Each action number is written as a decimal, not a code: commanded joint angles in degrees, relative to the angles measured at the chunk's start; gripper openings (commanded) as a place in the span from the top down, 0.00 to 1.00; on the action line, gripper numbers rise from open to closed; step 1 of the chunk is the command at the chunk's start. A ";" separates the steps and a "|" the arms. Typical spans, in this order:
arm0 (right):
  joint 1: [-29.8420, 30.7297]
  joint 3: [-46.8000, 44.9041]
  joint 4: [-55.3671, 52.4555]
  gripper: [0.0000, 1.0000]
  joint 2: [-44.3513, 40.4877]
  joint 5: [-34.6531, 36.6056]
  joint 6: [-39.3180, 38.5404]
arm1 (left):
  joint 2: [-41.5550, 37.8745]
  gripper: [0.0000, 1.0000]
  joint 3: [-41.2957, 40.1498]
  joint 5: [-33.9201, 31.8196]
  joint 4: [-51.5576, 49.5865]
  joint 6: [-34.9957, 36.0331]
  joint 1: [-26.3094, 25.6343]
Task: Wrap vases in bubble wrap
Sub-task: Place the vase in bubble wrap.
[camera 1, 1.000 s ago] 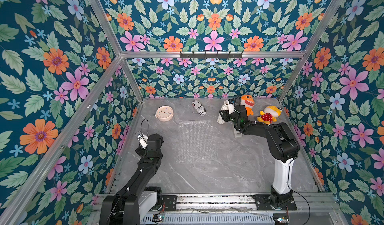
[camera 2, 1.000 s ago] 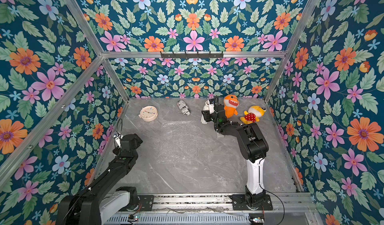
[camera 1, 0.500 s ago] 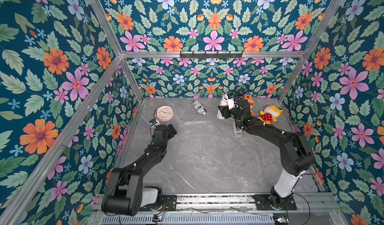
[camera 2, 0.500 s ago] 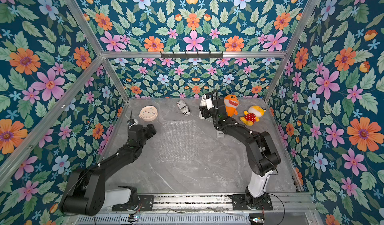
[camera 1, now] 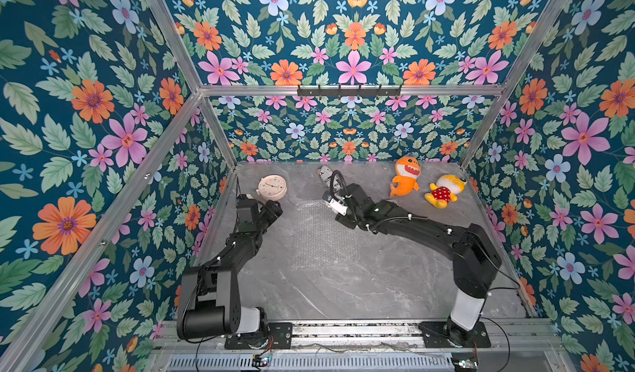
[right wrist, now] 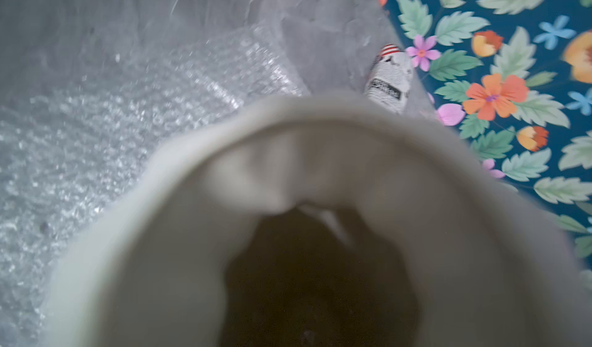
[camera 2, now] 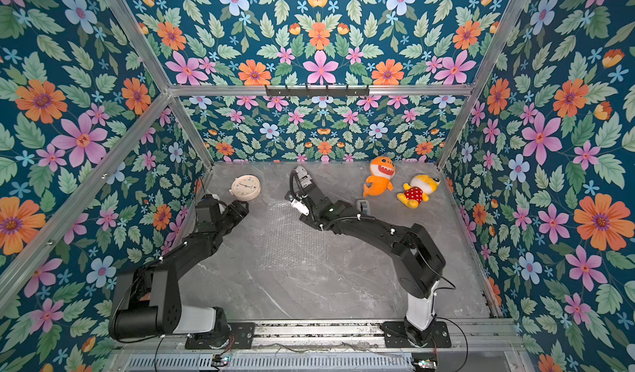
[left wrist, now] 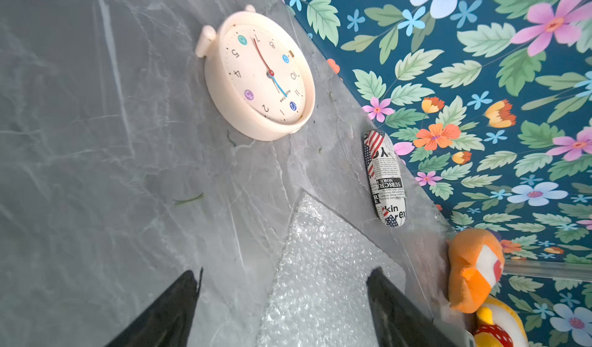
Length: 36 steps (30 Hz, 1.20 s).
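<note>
Your left gripper (left wrist: 283,271) stands spread just above the worktop (camera 1: 343,291) and grips no object. One corner of the bubble wrap (camera 1: 323,236) lies flat just ahead of its fingertips.

Your right gripper (camera 1: 332,204) holds the vase (right wrist: 288,156) by its mouth end, over the far end of that same sheet. In the right wrist view the blurred cream rim fills the frame and hides the fingers, so you cannot tell how they sit on it. In both top views the wrist covers the vase.

You have one vase, at the right gripper. You have one sheet of bubble wrap, spread flat between your two grippers and reaching back toward the arm bases.

One cream clock (left wrist: 259,73) lies face up just beyond the left gripper, close to the wrap's corner but apart from it.

One printed cylinder (left wrist: 386,182) lies on its side just past the right gripper, near the back wall. In both top views the right arm's cable crosses it.

There are two plush toys, an orange plush toy (camera 1: 405,181) and a yellow plush toy (camera 1: 443,191). They lie side by side off to the right gripper's right, well apart from the wrap.
</note>
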 commanded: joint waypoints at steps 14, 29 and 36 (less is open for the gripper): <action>9.27 15.88 -17.05 0.71 20.38 1.88 -6.34 | 2.30 0.15 -2.79 12.51 -0.38 -0.77 5.38; 8.72 16.08 -15.61 0.17 19.34 -3.67 -3.52 | 0.30 0.15 -3.62 10.48 -2.90 1.00 6.03; 5.66 12.33 -15.23 0.15 13.33 -12.76 1.81 | -0.48 0.14 -3.71 9.31 -5.73 3.83 6.05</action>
